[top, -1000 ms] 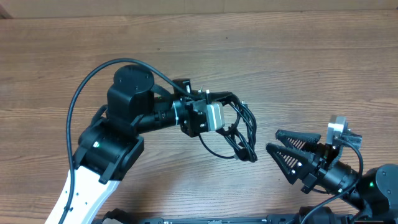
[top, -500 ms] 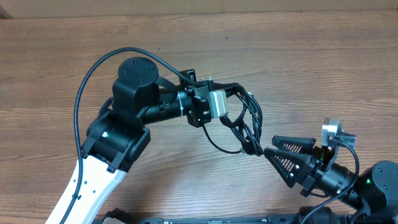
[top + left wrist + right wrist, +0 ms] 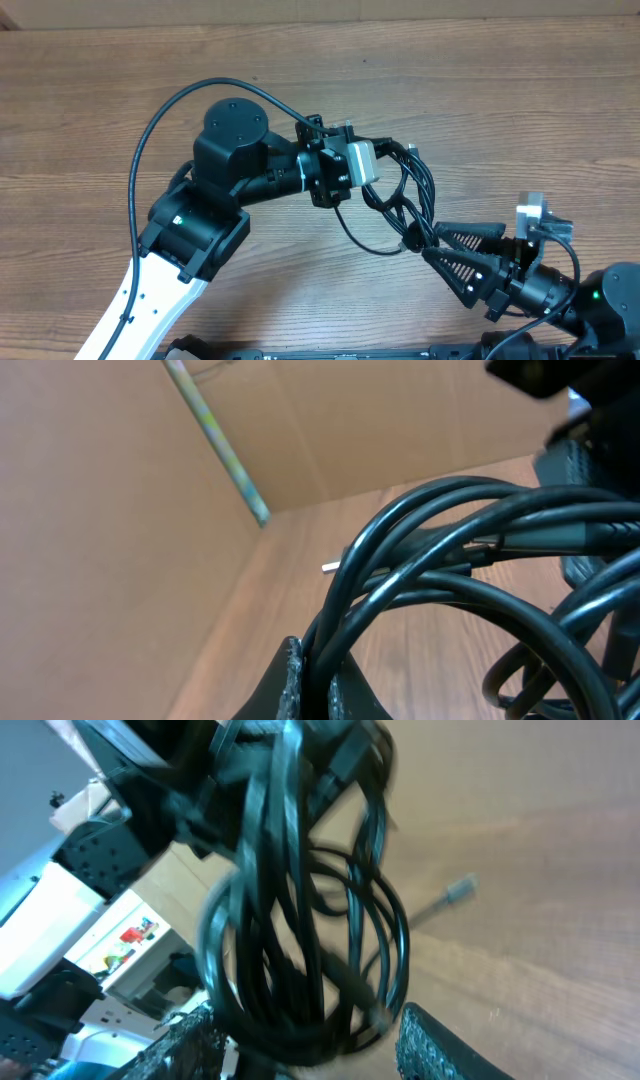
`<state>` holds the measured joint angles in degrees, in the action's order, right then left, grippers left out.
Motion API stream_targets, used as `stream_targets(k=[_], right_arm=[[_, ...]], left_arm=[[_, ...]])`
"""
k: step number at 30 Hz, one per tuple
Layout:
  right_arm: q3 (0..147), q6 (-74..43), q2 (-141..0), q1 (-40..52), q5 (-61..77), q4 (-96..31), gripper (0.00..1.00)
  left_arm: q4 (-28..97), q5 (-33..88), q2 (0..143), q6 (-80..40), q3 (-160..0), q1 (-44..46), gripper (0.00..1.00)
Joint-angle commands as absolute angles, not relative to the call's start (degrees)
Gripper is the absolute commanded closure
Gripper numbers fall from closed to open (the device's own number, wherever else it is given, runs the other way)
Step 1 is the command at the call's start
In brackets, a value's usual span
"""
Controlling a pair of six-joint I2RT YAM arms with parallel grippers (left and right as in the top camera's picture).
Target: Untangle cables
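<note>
The cables (image 3: 408, 200) are seen as one knotted bundle right of centre in the overhead frame, hung from the left gripper (image 3: 318, 672), which is closed tightly on a few strands at the top of the bundle. The bundle is judged to be held up this way so that the loops sag freely and can be reached from below. At the lower right, the right gripper (image 3: 433, 240) is about half open and nothing is gripped by it. In its wrist view the hanging loops are framed between its fingers (image 3: 445, 1045), with the lowest loops just at the tips, so a grasp on a loose loop is probably being prepared. Whether the loops are touched by the fingers cannot be told. No container is shown anywhere; only the wooden table (image 3: 500, 100) lies beneath the bundle
</note>
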<state>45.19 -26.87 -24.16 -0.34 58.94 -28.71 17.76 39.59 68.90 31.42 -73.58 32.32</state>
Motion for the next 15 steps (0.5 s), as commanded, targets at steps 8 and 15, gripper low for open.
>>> stream_targets(k=[8, 15], right_arm=[[46.6, -26.6, -24.5, -0.3, 57.9, -18.9, 0.41], [46.5, -26.6, -26.6, -0.3, 57.9, -22.4, 0.45]], left_arm=[[23.1, 43.0, 69.0, 33.9, -74.0, 33.1, 0.96], [20.7, 46.6, 69.0, 33.9, -74.0, 34.4, 0.96]])
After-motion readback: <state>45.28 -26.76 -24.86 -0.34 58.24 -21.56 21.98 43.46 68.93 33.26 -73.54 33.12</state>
